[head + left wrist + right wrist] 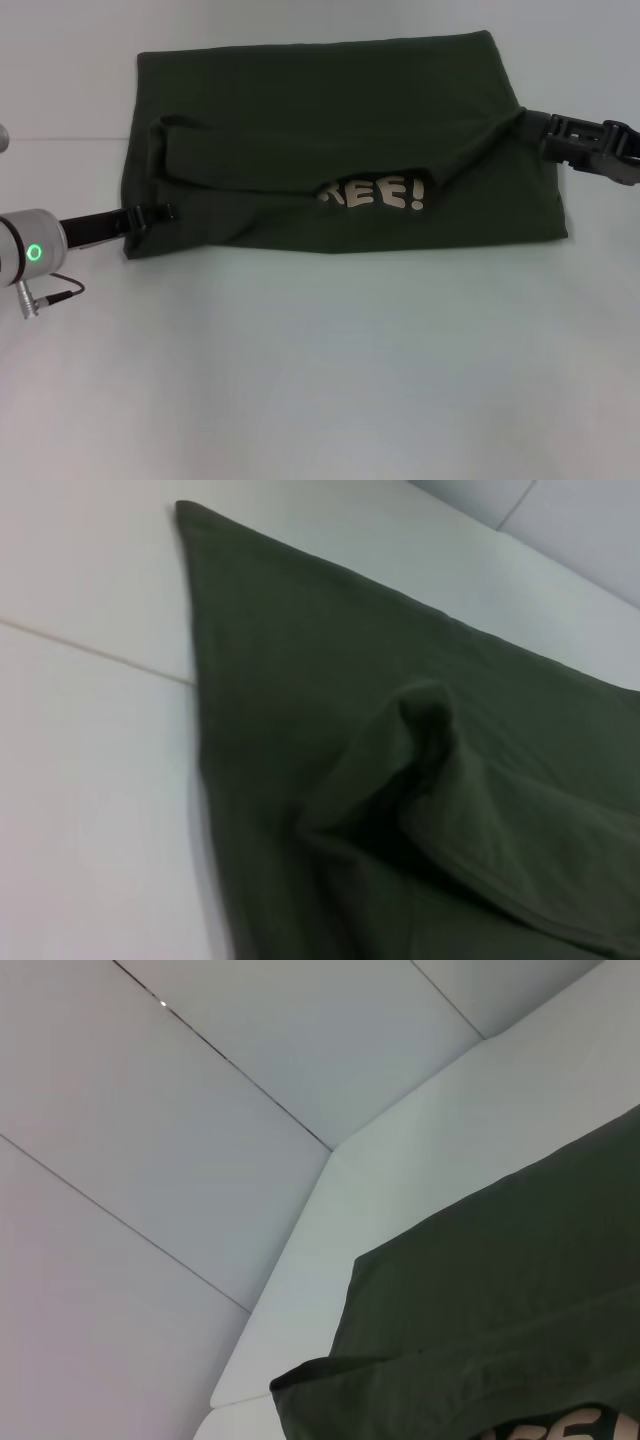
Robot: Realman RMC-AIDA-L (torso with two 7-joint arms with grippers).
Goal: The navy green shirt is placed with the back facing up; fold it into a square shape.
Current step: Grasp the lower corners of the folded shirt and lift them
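Tabletop (320,380), white and matte, bare across the near half of the head view.

Left gripper (155,214) at nine o'clock, low and level, reaching in to touch the near-left corner of the navy green shirt (330,80). Open or closed: cannot tell.

Shirt spread wide across the middle and far part of the table, from ten o'clock to two o'clock, part folded. Near it, a loose raised roll of cloth (300,150) running side to side. Just below the roll, at centre, cream letters (375,193) reading "REE!" peeking out, so some of the front turned up.

Right gripper (545,128) at two o'clock, meeting the right edge where the cloth bunches toward it. Grip state: cannot tell.

Likely step: carrying one long edge over to make a lengthwise fold. To do well: move both ends together at matching height and pace, keep the cloth lightly taut so the roll flattens, land the edge parallel to the far hem, and cover the letters. Risk: slack in the middle leaving a wrinkle.

Farther off, a thin seam (90,650) across the table, then plain pale wall panels (150,1110) with narrow joints.
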